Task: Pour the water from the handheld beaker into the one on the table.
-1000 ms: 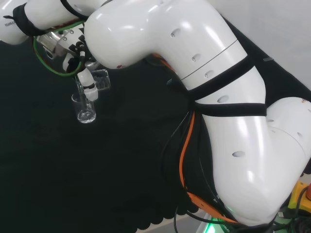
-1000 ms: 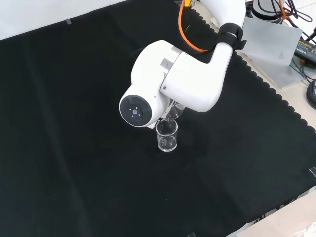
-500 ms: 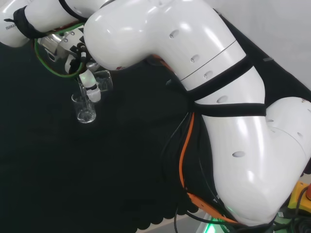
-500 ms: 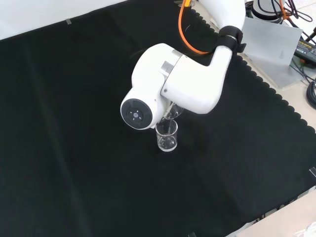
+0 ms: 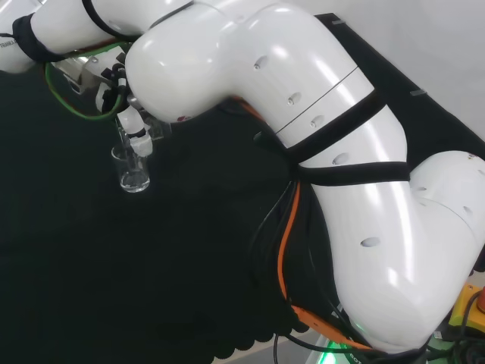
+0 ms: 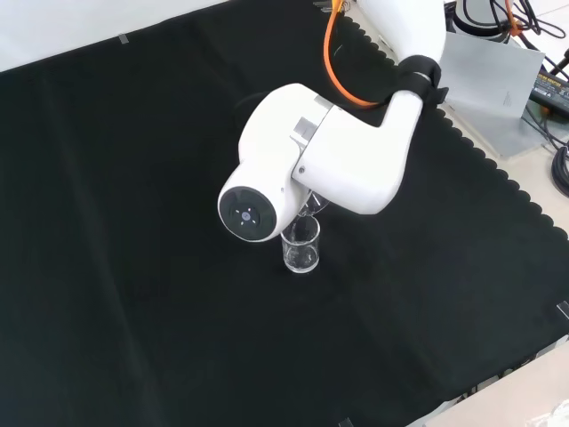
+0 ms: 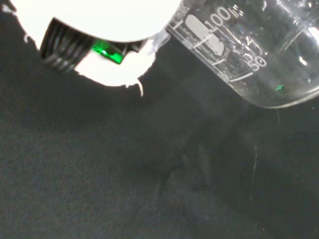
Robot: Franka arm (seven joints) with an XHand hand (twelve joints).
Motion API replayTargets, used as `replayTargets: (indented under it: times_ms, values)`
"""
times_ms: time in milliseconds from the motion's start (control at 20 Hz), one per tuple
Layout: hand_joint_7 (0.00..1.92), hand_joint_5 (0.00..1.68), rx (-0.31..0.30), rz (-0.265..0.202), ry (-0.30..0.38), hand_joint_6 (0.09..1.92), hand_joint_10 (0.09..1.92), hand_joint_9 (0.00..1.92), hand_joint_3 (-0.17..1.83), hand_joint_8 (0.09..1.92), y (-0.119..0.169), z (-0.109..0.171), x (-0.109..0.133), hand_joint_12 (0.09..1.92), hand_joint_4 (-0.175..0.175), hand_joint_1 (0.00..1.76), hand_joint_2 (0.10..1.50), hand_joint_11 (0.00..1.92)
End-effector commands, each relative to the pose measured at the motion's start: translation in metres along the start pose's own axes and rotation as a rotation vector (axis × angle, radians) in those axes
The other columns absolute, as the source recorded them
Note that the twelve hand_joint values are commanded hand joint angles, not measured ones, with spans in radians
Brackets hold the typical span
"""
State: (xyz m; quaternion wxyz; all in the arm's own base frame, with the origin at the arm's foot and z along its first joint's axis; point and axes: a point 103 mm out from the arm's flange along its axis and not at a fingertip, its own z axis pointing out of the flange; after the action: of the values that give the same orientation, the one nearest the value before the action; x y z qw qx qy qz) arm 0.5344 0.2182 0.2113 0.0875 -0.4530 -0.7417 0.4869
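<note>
In the head view the hand (image 5: 133,130) is curled round a clear handheld beaker (image 5: 155,130), tipped on its side just above the table beaker (image 5: 134,170). The arm's big white link hides most of the held beaker there. The front view has the table beaker (image 6: 301,246) upright on the black cloth, with the tilted handheld beaker (image 6: 311,210) peeking out under the white link, its lip over the lower rim. Up close in the wrist view, the handheld beaker (image 7: 249,50) lies slanted with its printed scale showing, beside a white part of the hand (image 7: 109,20). I cannot tell the water level.
Black cloth (image 6: 133,267) covers the bench on every side of the table beaker. The arm's white link with its round grey cap (image 6: 246,213) stands right beside it in the front view. Orange and green cables (image 5: 284,250) run along the arm.
The arm's big link has swung a little left in the head view and covers more of the handheld beaker. The hand stays above the table beaker, which has not moved.
</note>
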Motion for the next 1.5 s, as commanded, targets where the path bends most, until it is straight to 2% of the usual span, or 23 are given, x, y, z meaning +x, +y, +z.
replayTargets:
  times_ms: [50, 1050, 1500]
  values:
    - [1.12, 1.06, 0.014, 0.004, -0.008, 1.12, 1.06, 1.37, 0.90, 1.10, -0.001, 0.001, 0.002, 0.95, -0.175, 1.29, 0.62, 1.05]
    - [1.13, 1.07, -0.004, -0.007, 0.001, 1.12, 1.06, 1.37, 0.90, 1.10, -0.004, 0.002, 0.000, 0.94, -0.175, 1.29, 0.62, 1.05]
    - [1.13, 1.07, -0.030, -0.019, 0.042, 1.11, 1.06, 1.37, 0.90, 1.09, -0.009, 0.013, -0.016, 0.94, -0.175, 1.29, 0.62, 1.05]
